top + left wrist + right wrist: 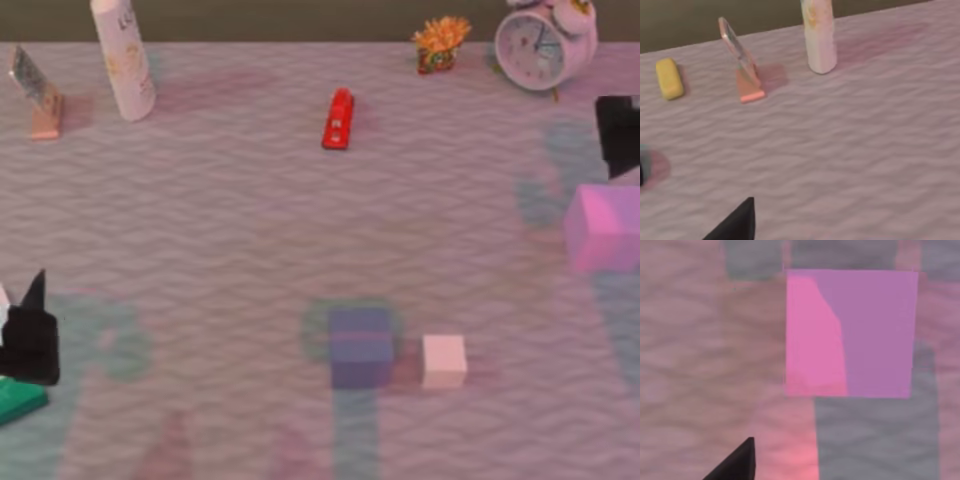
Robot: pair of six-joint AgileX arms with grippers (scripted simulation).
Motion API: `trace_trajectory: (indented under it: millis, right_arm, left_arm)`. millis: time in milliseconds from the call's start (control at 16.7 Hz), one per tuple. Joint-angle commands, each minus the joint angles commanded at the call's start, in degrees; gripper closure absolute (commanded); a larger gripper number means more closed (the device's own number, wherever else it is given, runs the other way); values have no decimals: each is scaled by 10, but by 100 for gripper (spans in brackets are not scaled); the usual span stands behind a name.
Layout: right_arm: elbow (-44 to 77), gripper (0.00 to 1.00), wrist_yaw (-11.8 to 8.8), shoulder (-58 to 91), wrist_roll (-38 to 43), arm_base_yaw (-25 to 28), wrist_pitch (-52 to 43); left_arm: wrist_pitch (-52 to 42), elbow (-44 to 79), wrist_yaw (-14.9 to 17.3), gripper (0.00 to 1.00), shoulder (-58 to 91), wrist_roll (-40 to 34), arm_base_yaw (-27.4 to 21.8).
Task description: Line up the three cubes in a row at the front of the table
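Our right gripper (618,135) hangs at the table's right edge just behind the big bright pink cube (604,228), which fills our right wrist view (850,332) from straight above, and we cannot tell how far its fingers are spread or whether they hold anything. Well to the left of that cube, the purple cube (360,346) and the small pale pink cube (444,360) sit just beside each other near the front of the table (200,250), with a narrow gap between them. Our left gripper (28,335) is parked far from that cube at the left edge, its opening likewise unclear, and a red oblong toy (339,119) lies near the back.
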Motion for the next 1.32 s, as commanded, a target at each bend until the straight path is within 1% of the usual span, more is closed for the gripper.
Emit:
trace_trajectory:
  millis: [180,360,480,840,1020,1320]
  right_arm:
    - [101,0,-1,117,8,4,-63]
    - [167,0,-2,189,13,6,-102]
    - [186,0,-3,207,14,7,-113]
    - [185,0,-3,208,14,4,-111]
    - [155,0,-3,221,13,6,-71]
    - [80,0,-2,257,15,8,45]
  left_arm:
    - [72,-84,4,0,-104,-42,38]
    - [124,-134,7,0,-177,-71,61]
    - [138,-147,8,0,-198,-80,67]
    - [140,-148,9,0,-200,-80,68]
    - [140,-148,9,0,-200,-80,68]
    - [140,-148,9,0,-200,-80,68]
